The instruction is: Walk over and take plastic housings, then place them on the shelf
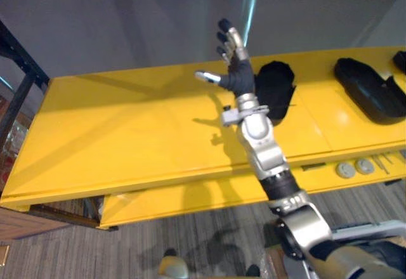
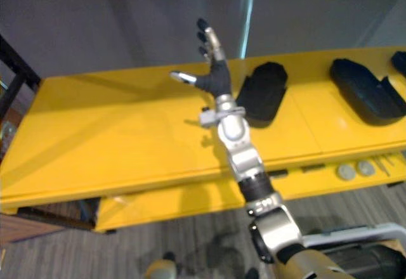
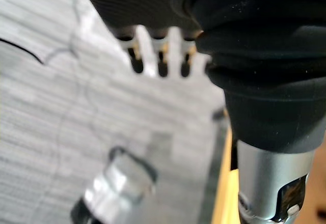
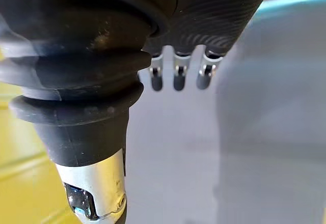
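Observation:
Black plastic housings lie on the yellow shelf top (image 1: 139,133): one (image 1: 276,89) in the middle right, a longer one (image 1: 371,89) further right, and part of a third (image 1: 399,60) at the right edge. My right hand (image 1: 238,76) is raised over the shelf just left of the middle housing, open, its fingers straight, thumb spread, holding nothing. Its fingers (image 4: 175,76) point toward the grey wall in the right wrist view. My left hand (image 3: 160,63) hangs open over the grey carpet beside the shelf's yellow edge (image 3: 226,198), empty.
A lower yellow ledge (image 1: 190,200) juts out under the shelf top and carries two round grey discs (image 1: 355,167) and small metal parts at the right. A black rack frame (image 1: 19,70) stands at the far left. A grey wall backs the shelf.

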{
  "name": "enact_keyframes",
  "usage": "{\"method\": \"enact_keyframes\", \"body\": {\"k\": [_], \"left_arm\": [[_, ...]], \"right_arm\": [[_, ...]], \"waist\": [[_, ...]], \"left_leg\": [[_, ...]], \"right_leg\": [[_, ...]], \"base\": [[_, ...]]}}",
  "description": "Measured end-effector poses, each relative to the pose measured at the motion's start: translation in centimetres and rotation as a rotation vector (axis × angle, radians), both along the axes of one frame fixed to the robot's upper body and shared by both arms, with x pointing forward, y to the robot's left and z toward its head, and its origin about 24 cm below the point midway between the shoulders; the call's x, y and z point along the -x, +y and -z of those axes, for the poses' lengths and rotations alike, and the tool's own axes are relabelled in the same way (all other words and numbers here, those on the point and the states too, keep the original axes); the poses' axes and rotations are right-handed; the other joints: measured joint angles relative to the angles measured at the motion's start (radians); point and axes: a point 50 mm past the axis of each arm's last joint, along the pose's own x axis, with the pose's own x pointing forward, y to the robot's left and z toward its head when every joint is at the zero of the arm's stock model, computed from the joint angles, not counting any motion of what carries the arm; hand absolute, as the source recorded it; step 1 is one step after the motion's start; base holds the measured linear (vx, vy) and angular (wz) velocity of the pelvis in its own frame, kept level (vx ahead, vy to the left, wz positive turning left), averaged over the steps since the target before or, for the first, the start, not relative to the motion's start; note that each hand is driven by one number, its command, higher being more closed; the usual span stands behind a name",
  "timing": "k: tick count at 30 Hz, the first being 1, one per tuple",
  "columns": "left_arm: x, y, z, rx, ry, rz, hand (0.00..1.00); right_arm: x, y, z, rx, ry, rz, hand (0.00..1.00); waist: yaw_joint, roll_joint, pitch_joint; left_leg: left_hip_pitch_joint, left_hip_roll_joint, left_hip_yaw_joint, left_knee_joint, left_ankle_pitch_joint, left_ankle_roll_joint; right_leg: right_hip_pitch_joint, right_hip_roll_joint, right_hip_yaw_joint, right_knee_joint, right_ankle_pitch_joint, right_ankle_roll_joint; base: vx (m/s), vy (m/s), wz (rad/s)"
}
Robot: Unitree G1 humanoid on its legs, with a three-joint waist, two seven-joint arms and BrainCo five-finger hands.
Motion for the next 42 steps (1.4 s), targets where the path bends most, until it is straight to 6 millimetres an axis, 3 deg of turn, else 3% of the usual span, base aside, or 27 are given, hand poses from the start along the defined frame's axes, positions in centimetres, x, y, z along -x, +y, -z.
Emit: {"method": "enact_keyframes", "body": {"k": [6,8,9,11,12,17,24,34,42], "left_arm": [[-8.2,-1.8,-1.9,-0.024,-0.208,0.216,0.0],[-11.4,-2.2,-3.2,-0.056,-0.302,0.29,0.0],[-14.0,-2.5,-4.5,-0.081,-0.381,0.337,0.0],[-15.2,-2.7,-5.2,-0.094,-0.418,0.35,0.0],[-16.5,-3.2,-6.0,-0.119,-0.457,0.387,0.0],[-16.6,-4.1,-5.7,-0.119,-0.436,0.459,0.0],[-16.6,-3.9,-5.6,-0.144,-0.43,0.463,0.0],[-16.6,-3.9,-5.5,-0.165,-0.417,0.448,0.0],[-16.6,-4.6,-5.3,-0.163,-0.39,0.486,0.0]], "right_arm": [[-0.6,2.5,-2.2,0.044,-0.032,0.028,0.0],[-0.7,2.6,-4.2,0.03,-0.085,0.051,0.0],[-0.7,2.4,-6.1,0.006,-0.131,0.078,0.0],[-0.7,2.3,-7.0,-0.013,-0.148,0.089,0.0],[-0.7,2.0,-8.1,-0.044,-0.17,0.116,0.0],[-1.7,1.6,-7.1,-0.036,-0.109,0.16,0.0],[-1.5,1.6,-7.9,-0.033,-0.147,0.213,0.0],[-2.7,-1.7,-7.8,-0.156,-0.07,0.422,0.0],[-2.9,-2.2,-7.0,-0.161,-0.043,0.458,0.0]], "waist": [[-0.018,0.035,0.105],[-0.021,0.051,0.165],[-0.022,0.071,0.236],[-0.022,0.08,0.269],[-0.022,0.086,0.316],[-0.019,0.087,0.32],[-0.023,0.097,0.324],[-0.023,0.102,0.321],[-0.048,0.11,0.316]], "left_leg": [[-0.038,0.005,-0.002,0.024,0.018,0.0],[-0.105,0.009,-0.004,0.09,0.009,0.005],[-0.145,0.016,-0.004,0.154,-0.008,0.005],[-0.169,0.02,-0.005,0.187,-0.018,0.008],[-0.207,0.024,-0.006,0.237,-0.037,0.009],[-0.261,0.027,0.005,0.262,-0.043,0.012],[-0.287,0.028,0.007,0.262,-0.038,0.011],[-0.289,0.027,0.006,0.256,-0.03,0.009],[-0.253,0.015,0.003,0.178,0.018,0.008]], "right_leg": [[-0.037,0.004,0.008,0.01,0.023,-0.004],[-0.105,0.003,0.023,0.067,0.02,-0.009],[-0.146,0.003,0.033,0.124,0.008,-0.015],[-0.172,0.003,0.04,0.159,-0.001,-0.017],[-0.227,0.002,0.057,0.227,-0.022,-0.018],[-0.3,0.002,0.079,0.267,-0.027,-0.019],[-0.337,0.001,0.083,0.288,-0.031,-0.024],[-0.351,-0.002,0.082,0.315,-0.045,-0.026],[-0.332,-0.01,0.073,0.295,-0.042,-0.024]], "base": [[-0.09,-0.007,-0.02],[-0.14,0.022,-0.1],[-0.16,0.025,-0.16],[-0.16,0.015,-0.14],[-0.13,0.006,-0.14],[-0.09,-0.005,-0.1],[-0.01,-0.005,-0.01],[0.0,-0.001,0.0],[-0.01,-0.01,0.05]]}}
